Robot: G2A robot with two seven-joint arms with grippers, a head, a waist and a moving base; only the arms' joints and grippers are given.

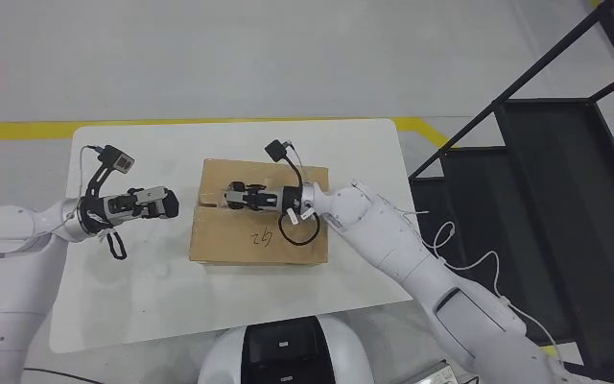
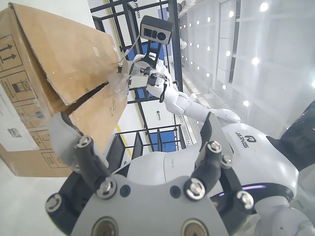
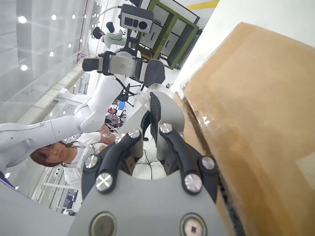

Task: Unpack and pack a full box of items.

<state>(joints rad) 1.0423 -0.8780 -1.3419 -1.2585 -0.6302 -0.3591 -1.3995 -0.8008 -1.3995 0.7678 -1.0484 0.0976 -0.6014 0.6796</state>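
Right gripper (image 1: 230, 198) pinches clear tape (image 2: 117, 84) at the cardboard box (image 1: 251, 240) seam; left gripper (image 1: 171, 204) hangs released, left of it.

You have a brown cardboard box (image 1: 259, 216) with black printed symbols (image 2: 9, 52), a white label (image 2: 17, 133) and a black scribble (image 1: 260, 237), on a white worktop (image 1: 125, 288). The tape (image 2: 118, 84) is clear and glossy. Your left end effector (image 1: 173, 204) and right end effector (image 1: 228, 197) are pale grey with black links.

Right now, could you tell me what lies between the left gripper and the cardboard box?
Only bare white table separates left gripper and cardboard box, per the top view.
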